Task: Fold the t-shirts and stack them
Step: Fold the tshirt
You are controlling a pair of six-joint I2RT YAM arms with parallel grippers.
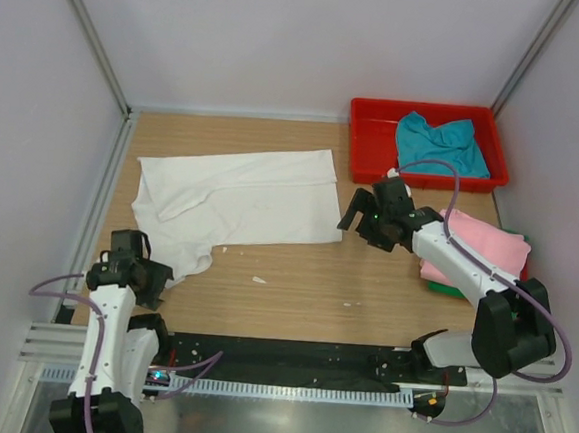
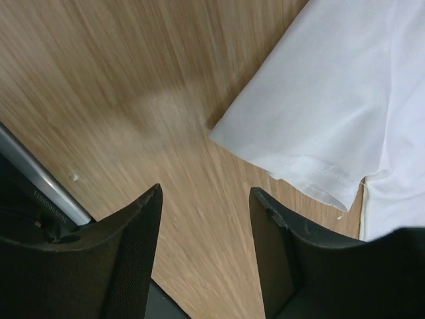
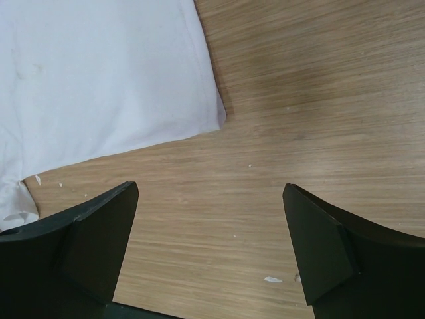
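View from above of a wooden desk (image 1: pixel 305 278) with two robot arms mounted at its near edge. The task looks to be about halfway done.

At the right side of the desk, a pink shirt (image 1: pixel 493 248) lies as a neat, compact pile on top of a green shirt (image 1: pixel 446 288), of which only a thin edge shows. These two appear folded and stacked.

A white shirt (image 1: pixel 241 193) lies spread out across the left and middle of the desk. One sleeve (image 1: pixel 181 258) trails toward the near left. It is mostly flat with a few creases, and it is hard to tell whether any fold has been made in it.

A teal shirt (image 1: pixel 441 143) sits crumpled in a red tray (image 1: pixel 423 107) at the far right corner, not yet folded.

The left end effector (image 1: pixel 145 265) is parted and holds nothing. It hangs over bare wood just beside the white sleeve, not touching it. The right end effector (image 1: pixel 365 217) is spread wide and also empty, over bare wood just beside the shirt's near right corner.

Left to do, as a judgement: fold the white shirt, add it to the pile, then take out and fold the teal one.
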